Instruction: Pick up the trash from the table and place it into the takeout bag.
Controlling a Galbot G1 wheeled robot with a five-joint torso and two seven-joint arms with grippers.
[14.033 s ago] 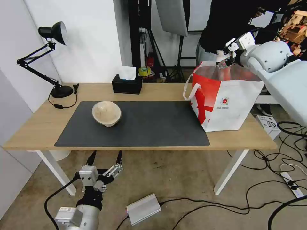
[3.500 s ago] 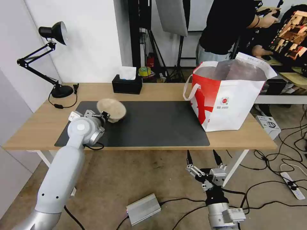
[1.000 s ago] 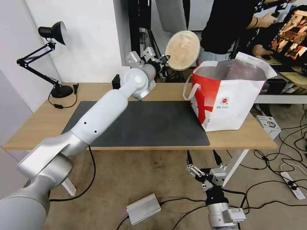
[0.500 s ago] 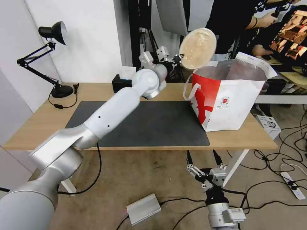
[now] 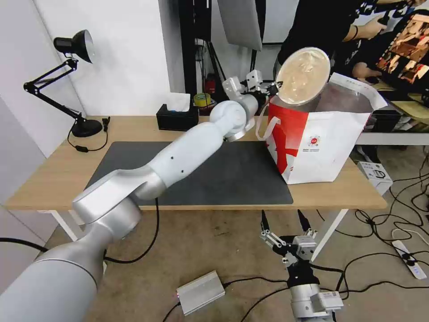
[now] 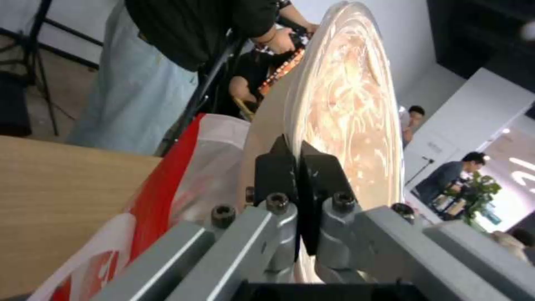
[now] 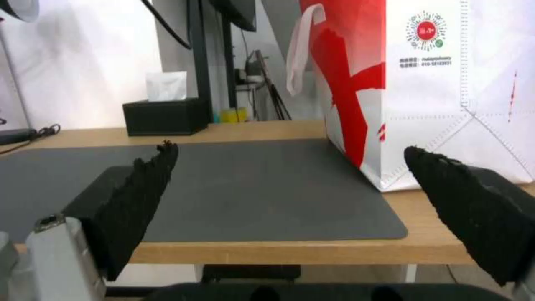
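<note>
Left arm: stretched forward and up across the worktop [image 5: 53,174], wrist raised at full reach.
Left pincer [image 5: 273,85]: fingers [image 6: 278,167] pressed together on the rim of the beige bowl [image 5: 303,76], which it holds tilted on edge.
Right arm: parked just in front of the worktop's front edge.
Right pincer [image 5: 286,221]: pointing forward, fingers [image 7: 139,184] spread wide apart, holding nothing.

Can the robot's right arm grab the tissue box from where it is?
Probably not as things stand. The right gripper is open just in front of the table's front edge, and the tissue box sits at the far edge. It would have to stretch across the mat.
</note>
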